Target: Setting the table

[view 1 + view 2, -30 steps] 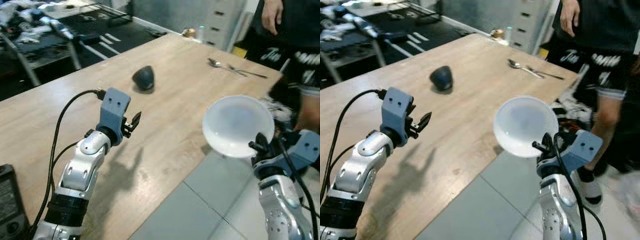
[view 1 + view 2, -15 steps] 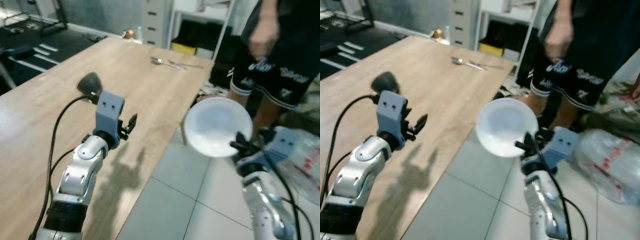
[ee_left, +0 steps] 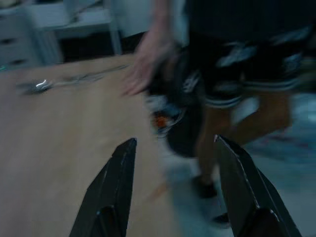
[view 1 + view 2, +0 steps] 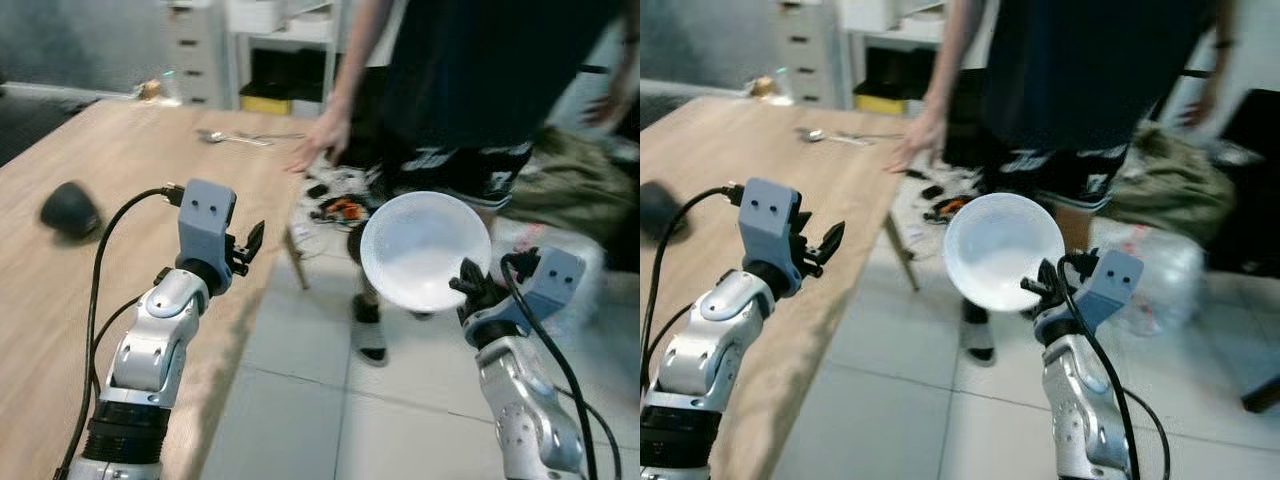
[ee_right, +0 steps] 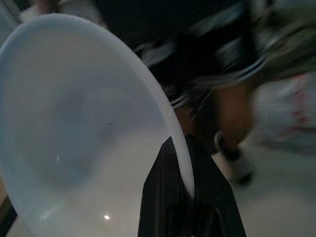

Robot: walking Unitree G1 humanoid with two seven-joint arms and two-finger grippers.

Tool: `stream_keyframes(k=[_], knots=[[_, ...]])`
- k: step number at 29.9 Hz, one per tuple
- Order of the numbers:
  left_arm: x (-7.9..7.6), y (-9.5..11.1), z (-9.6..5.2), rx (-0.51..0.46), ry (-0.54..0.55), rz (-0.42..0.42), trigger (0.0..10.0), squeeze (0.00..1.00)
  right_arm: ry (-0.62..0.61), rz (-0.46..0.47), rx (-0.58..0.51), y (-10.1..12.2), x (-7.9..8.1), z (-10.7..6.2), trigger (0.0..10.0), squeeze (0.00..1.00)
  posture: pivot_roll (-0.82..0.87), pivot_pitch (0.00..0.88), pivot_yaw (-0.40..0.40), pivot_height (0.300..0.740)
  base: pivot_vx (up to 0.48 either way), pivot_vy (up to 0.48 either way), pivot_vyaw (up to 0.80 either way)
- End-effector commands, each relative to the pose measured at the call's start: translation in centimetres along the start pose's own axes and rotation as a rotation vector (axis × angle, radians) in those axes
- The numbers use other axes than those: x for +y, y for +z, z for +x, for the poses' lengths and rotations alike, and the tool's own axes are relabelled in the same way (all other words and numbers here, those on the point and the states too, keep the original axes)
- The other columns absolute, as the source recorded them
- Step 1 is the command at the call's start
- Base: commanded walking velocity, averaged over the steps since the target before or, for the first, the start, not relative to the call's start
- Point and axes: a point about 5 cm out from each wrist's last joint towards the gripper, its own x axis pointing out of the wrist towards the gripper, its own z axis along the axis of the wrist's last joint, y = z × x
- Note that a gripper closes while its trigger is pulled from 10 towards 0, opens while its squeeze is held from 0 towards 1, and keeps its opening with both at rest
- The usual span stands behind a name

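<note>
My right gripper point(image 4: 468, 287) is shut on the rim of a white bowl point(image 4: 424, 250), held up over the tiled floor to the right of the wooden table point(image 4: 120, 170); its fingers point(image 5: 170, 187) pinch the bowl's point(image 5: 74, 123) edge. My left gripper point(image 4: 250, 243) is raised over the table's right edge, open with nothing between its fingers point(image 3: 118, 182). A spoon point(image 4: 222, 138) and another utensil lie at the table's far end. A dark rounded object point(image 4: 68, 210) rests on the table to the left.
A person in dark shorts point(image 4: 450, 120) stands close behind the bowl, one hand point(image 4: 318, 150) near the table's far corner. Bags and clutter point(image 4: 560, 200) lie on the floor at the right. Drawers point(image 4: 190, 50) stand beyond the table.
The whole view has swung to the right: table and dark object slid left, the person and floor clutter came into view. The right gripper still holds the bowl.
</note>
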Motion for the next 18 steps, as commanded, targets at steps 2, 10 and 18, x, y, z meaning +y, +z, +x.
stream_keyframes(k=[2, 10, 18], knots=[[0.19, -0.56, -0.16, 0.017, 0.006, 0.000, 10.0, 0.00, -0.006, -0.002, -0.002, -0.19, -0.09, -0.22, 10.0, 0.00, 0.02, 0.117, 0.065, 0.740, 0.000, 0.000, -0.80], [0.06, -0.57, -0.07, 0.016, 0.006, 0.000, 10.0, 0.00, -0.008, -0.005, -0.005, -0.07, -0.20, -0.13, 10.0, 0.00, 0.02, 0.117, 0.065, 0.740, 0.000, 0.000, -0.80], [-0.05, -0.59, -0.04, 0.017, 0.005, -0.002, 10.0, 0.00, -0.010, -0.007, -0.005, -0.04, -0.28, -0.17, 10.0, 0.00, 0.02, 0.121, 0.065, 0.740, 0.000, 0.000, -0.80]])
